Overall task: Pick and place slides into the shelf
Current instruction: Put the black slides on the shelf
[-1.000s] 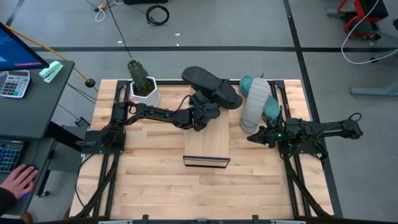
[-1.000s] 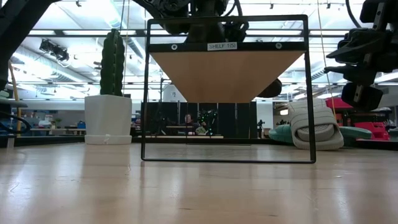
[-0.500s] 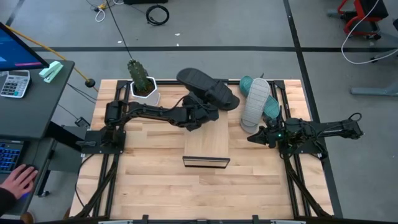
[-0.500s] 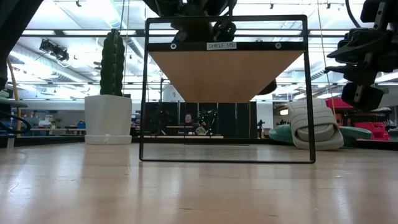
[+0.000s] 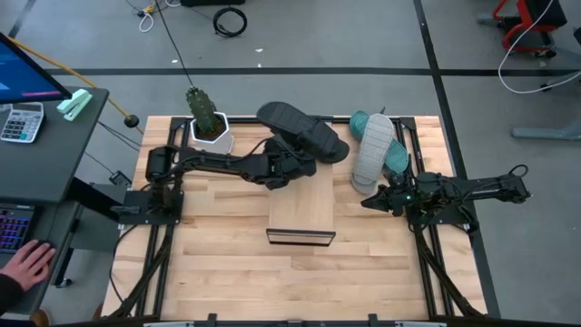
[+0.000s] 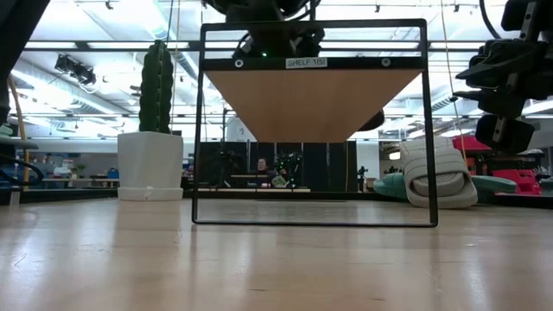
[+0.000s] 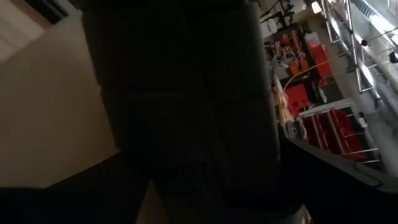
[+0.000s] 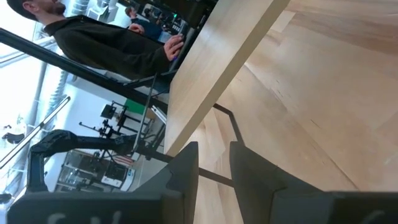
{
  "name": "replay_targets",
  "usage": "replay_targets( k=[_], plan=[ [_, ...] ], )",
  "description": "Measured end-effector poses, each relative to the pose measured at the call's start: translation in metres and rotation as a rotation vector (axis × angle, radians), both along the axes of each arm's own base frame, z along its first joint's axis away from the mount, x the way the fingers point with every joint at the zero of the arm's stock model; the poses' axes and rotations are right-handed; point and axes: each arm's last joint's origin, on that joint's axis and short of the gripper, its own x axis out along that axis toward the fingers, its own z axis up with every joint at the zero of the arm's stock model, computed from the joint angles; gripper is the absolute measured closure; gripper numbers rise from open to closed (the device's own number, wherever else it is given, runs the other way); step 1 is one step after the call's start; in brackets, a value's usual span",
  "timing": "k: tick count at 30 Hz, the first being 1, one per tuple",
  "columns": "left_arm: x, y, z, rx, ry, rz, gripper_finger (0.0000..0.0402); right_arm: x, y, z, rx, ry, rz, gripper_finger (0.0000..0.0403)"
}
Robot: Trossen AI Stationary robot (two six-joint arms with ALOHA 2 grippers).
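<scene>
The black slide (image 5: pixel 304 130) lies slantwise over the far end of the shelf (image 5: pixel 302 207), a light-wood board in a thin black frame (image 6: pixel 313 62). My left gripper (image 5: pixel 287 165) is wide open around this slide from its near side; in the left wrist view the slide's dark body (image 7: pixel 186 106) fills the picture beside the shelf board (image 7: pixel 50 112). The light grey slide (image 5: pixel 371 148) lies on top of the teal slide (image 5: pixel 397 157) at the table's far right. My right gripper (image 5: pixel 370 201) hovers near them, open, touching nothing. My left gripper holds the black slide by its near long side, around the middle (image 5: pixel 292 154), coming roughly level from the table's left. The gripper's own body hides the fingers' exact place. The slide sits about level, above the shelf's top board; whether it touches the board I cannot tell.
A cactus in a white pot (image 5: pixel 208 123) stands at the table's far left, close to the left arm. The grey and teal slides (image 6: pixel 436 177) sit right of the shelf. Bare wood lies in front of the shelf (image 5: pixel 300 272). A person's hand (image 5: pixel 27 263) rests at a desk left of the table.
My left gripper has drawn back a little toward the table's left edge, still wide open, carrying the black slide the same way. The shelf's near frame has shifted slightly toward the left as well. The right arm has kept still.
</scene>
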Motion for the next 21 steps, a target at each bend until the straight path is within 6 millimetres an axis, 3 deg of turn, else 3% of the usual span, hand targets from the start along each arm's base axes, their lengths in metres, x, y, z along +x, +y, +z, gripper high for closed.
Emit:
replay_targets(
  k=[4, 9, 21],
  plan=[
    [-0.008, -0.001, 0.009, -0.001, 0.041, -0.017, 0.0075, 0.0, 0.0, 0.0, -0.001, 0.001, 0.002, 0.0304],
    [-0.015, -0.001, 0.019, 0.016, 0.102, -0.048, 0.0079, 0.0, 0.0, 0.0, -0.005, 0.0, 0.003, 0.0304],
    [-0.02, -0.009, 0.009, -0.122, 0.221, -0.198, 0.0072, 0.0, 0.0, 0.0, -0.007, 0.0, 0.004, 0.0304]
  ],
)
